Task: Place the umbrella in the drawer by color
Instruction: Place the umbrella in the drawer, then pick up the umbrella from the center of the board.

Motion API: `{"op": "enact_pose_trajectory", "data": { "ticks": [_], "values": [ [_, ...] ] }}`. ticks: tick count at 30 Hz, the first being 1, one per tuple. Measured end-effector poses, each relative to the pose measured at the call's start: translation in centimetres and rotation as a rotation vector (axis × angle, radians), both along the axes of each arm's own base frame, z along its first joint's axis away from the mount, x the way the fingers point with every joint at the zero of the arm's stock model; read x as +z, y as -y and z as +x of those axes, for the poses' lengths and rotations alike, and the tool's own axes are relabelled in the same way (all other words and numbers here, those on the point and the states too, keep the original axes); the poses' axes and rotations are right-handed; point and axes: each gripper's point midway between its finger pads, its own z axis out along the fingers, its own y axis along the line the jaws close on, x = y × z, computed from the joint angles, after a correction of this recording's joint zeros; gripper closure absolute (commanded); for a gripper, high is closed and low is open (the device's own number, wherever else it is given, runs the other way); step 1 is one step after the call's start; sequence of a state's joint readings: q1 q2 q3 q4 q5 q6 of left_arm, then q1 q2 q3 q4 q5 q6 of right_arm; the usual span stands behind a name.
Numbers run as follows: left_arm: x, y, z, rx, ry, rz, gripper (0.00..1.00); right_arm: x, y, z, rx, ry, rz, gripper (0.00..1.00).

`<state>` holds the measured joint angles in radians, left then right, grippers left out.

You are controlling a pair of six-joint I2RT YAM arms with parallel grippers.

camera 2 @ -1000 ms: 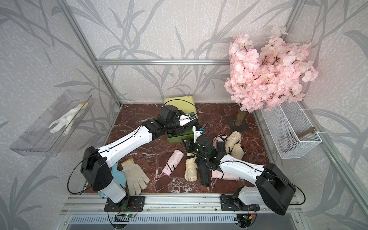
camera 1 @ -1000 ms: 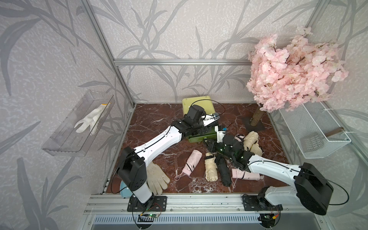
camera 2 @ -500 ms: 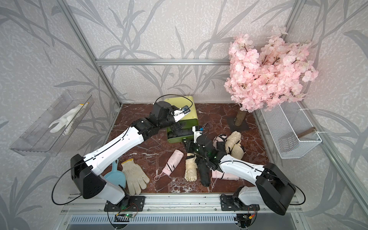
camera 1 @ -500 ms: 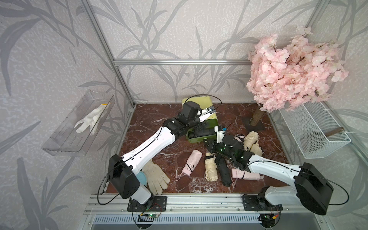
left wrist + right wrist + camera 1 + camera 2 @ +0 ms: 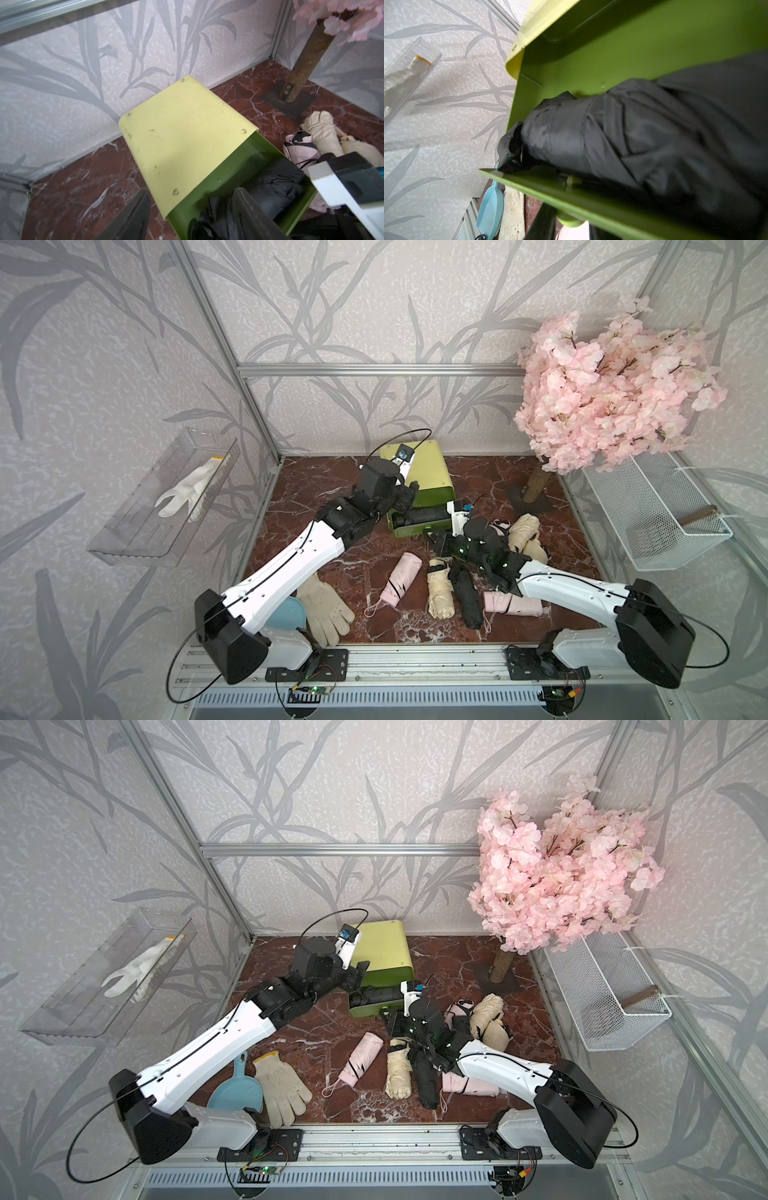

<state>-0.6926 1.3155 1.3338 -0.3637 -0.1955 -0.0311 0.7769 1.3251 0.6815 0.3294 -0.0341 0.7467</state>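
The pale yellow chest (image 5: 419, 470) (image 5: 384, 950) stands at the back, its top green drawer (image 5: 239, 166) (image 5: 612, 52) pulled out. A folded black umbrella (image 5: 424, 515) (image 5: 376, 995) (image 5: 276, 182) (image 5: 633, 135) lies inside the drawer. My left gripper (image 5: 409, 494) (image 5: 360, 969) (image 5: 191, 216) hangs open over the chest's front left corner, holding nothing. My right gripper (image 5: 436, 537) (image 5: 388, 1017) (image 5: 569, 226) is shut on the drawer's round knob (image 5: 569, 221) at the front.
On the floor in front lie a pink umbrella (image 5: 397, 580), a cream one (image 5: 440, 593), a black one (image 5: 467, 601), another pink (image 5: 513, 603) and two cream ones (image 5: 525, 531). A work glove (image 5: 326, 610) and a blue dustpan (image 5: 237, 1090) lie front left. The blossom tree's base (image 5: 532, 493) stands back right.
My left gripper has pulled back and to the left, off the open drawer, and its jaws have narrowed a little. The right arm and the drawer have not moved.
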Motion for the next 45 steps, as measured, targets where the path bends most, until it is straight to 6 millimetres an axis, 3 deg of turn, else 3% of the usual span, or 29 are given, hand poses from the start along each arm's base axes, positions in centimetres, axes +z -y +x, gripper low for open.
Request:
{"op": "enact_pose_trajectory", "data": {
  "ticks": [4,8,10,14,20,25,31,39,45],
  "values": [
    [-0.4,-1.4,-3.0,0.011,-0.04,-0.156,0.35,0.0,-0.1,0.1,0.003,-0.008,-0.016,0.93],
    [-4.3,-1.9,-6.1,0.007,-0.168,-0.259,0.36,0.0,-0.1,0.1,0.005,-0.013,-0.031,0.93],
    [-6.6,-2.0,-7.8,0.011,-0.238,-0.299,0.31,0.0,0.0,0.2,0.004,-0.014,-0.036,0.93],
    [-9.0,-1.5,-11.3,-0.018,-0.314,-0.368,0.27,0.0,0.2,0.5,0.003,-0.015,-0.039,0.93],
    [-10.9,2.9,-14.8,-0.081,-0.38,-0.395,0.24,0.2,0.7,1.4,-0.002,-0.021,-0.05,0.93],
    [-14.3,7.9,-17.2,-0.114,-0.387,-0.305,0.22,0.3,1.0,2.2,0.002,-0.035,-0.061,0.93],
    [-16.2,12.2,-17.9,-0.118,-0.363,-0.303,0.21,0.3,1.1,2.7,0.019,-0.05,-0.071,0.93],
    [-18.1,15.3,-17.4,-0.056,-0.418,-0.33,0.18,0.5,2.9,3.9,0.03,-0.08,-0.062,0.93],
    [-20.0,17.5,-17.2,0.006,-0.496,-0.292,0.18,0.3,2.6,4.1,0.056,-0.1,-0.067,0.92]
  ]
}}
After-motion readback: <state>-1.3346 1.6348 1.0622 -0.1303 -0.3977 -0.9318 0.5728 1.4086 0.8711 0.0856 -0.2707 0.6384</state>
